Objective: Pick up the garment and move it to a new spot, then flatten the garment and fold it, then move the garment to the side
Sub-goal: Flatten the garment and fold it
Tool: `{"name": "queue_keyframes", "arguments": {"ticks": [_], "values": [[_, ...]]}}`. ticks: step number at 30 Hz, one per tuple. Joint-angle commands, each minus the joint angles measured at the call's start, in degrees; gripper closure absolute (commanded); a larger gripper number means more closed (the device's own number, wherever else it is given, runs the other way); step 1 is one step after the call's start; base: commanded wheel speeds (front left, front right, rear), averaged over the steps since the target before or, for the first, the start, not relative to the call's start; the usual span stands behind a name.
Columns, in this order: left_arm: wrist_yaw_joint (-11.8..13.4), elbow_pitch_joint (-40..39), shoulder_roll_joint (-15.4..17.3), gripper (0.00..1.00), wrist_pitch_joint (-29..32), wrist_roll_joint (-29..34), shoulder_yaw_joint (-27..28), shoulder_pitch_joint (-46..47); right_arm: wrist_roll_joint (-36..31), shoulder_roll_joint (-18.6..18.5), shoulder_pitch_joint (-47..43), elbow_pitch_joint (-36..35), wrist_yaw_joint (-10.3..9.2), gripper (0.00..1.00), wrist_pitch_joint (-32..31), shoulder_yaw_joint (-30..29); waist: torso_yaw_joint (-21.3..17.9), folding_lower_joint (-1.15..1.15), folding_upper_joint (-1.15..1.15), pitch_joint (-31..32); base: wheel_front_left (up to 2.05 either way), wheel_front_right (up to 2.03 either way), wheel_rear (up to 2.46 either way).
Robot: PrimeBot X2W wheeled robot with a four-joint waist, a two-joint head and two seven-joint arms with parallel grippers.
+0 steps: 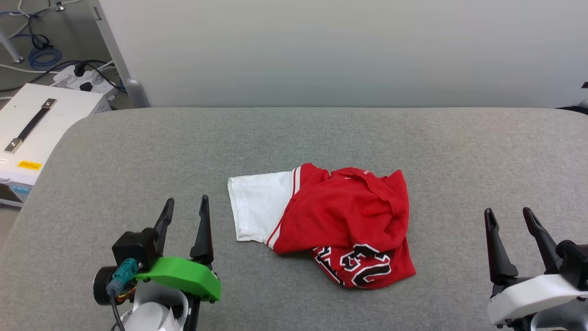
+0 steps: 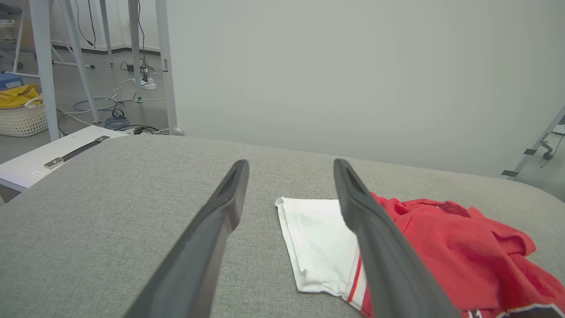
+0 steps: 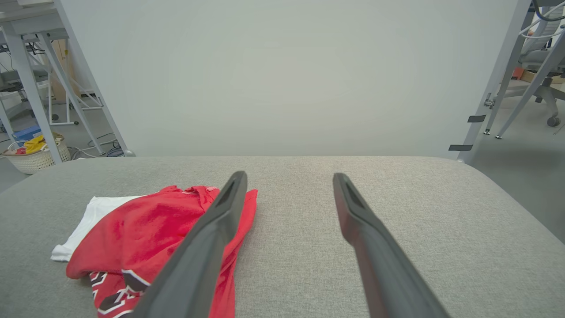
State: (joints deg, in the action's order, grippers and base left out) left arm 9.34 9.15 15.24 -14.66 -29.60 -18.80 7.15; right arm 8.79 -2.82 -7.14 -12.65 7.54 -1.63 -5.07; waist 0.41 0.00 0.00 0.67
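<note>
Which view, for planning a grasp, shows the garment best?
The head view: the garment lies whole and uncovered. The left wrist view crops it behind a finger; the right wrist view hides part behind a finger.

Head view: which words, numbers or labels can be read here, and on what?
"23", apparently, upside down and partly folded under: black white-outlined number on the garment.
Yellow sticker on the white box: too small to read.
White mark at the collar: too small to read.
</note>
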Motion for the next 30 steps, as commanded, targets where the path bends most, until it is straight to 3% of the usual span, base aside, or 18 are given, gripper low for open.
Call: {"name": "queue_keyframes", "arguments": {"ticks": [1, 11, 17, 22, 30], "values": [[0.3, -0.5, 0.5, 0.00, -0.3, 0.8, 0.1, -1.2, -0.1, -0.1, -0.8, -0.4, -0.05, 0.00, -0.3, 0.1, 0.0, 0.00, 0.00, 0.1, 0.00, 0.00, 0.00], [0.7, -2.0, 0.9, 0.00, 0.2, 0.9, -0.5, -1.6, 0.8, -0.1, -0.3, 1.7, -0.05, 0.00, -2.6, -1.2, 0.5, 0.00, 0.00, -0.8, 0.00, 0.00, 0.00], [0.8, -2.9, 0.3, 0.00, 0.2, 1.3, -1.0, 0.3, 6.0, -2.1, 4.1, 9.0, -0.05, 0.00, -9.1, -3.8, 3.0, 0.00, 0.00, -3.2, 0.00, 0.00, 0.00], [0.7, -4.0, -1.3, 0.00, -0.1, 2.1, -1.4, 2.1, 12.5, -8.1, 12.5, 17.0, -0.05, 0.00, -18.1, -3.4, 7.0, 0.00, 0.00, -6.7, 0.00, 0.00, 0.00], [-1.0, -3.8, -4.3, 0.00, -0.3, 3.6, -2.5, 5.1, 18.5, -17.6, 25.2, 25.9, -0.05, 0.00, -28.7, 5.7, 12.4, 0.00, 0.00, -11.5, 0.00, 0.00, 0.00]]}}
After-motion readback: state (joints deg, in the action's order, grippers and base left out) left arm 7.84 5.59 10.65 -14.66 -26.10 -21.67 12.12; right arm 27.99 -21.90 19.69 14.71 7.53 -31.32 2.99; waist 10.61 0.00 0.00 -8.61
